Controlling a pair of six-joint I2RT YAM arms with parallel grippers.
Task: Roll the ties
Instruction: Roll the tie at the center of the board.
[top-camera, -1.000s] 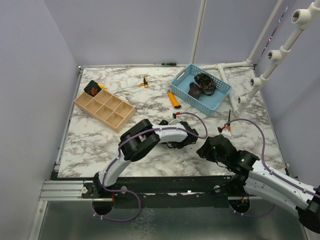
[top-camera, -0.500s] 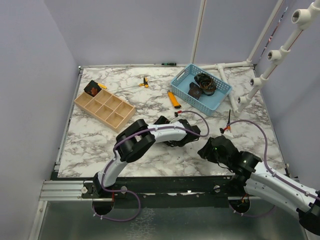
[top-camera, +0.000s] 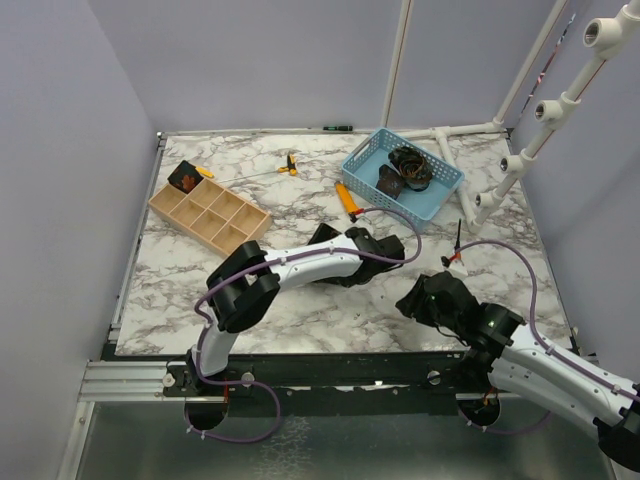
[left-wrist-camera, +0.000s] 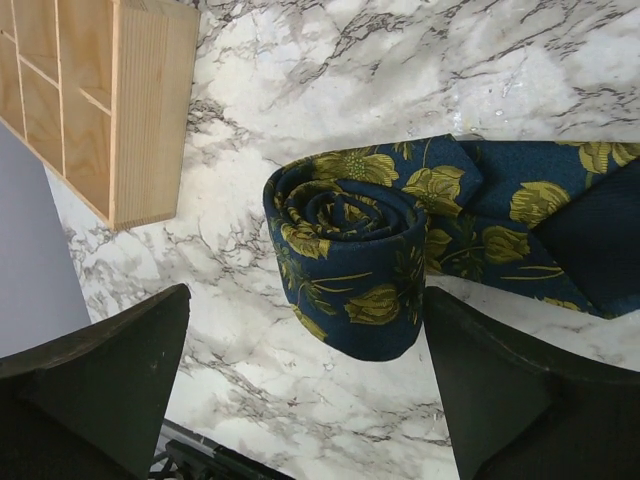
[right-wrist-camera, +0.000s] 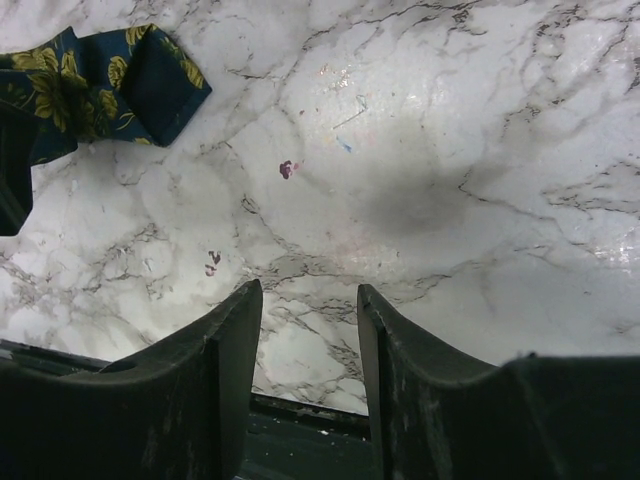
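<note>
Hovering wide open astride the tie (left-wrist-camera: 350, 265), left gripper (left-wrist-camera: 308, 300) holds nothing, right gripper (right-wrist-camera: 310, 290) nearby empty, half-parted; soft, springy roll, probably best pinched across its sides.

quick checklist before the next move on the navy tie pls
1. Left end effector released: ok. It is open, and both fingers stand apart from the roll.
2. Navy tie coil holding shape: ok. It is a tight spiral lying on the marble table.
3. Whole tie rolled: not ok. The tail lies flat, running right from the coil.
4. Right end effector free: ok. Its jaws are apart over bare marble with nothing between them.
5. Wooden tray clear of the coil: ok. There is a gap of marble between them.
6. Coil stays wound if nudged: cannot tell.
</note>
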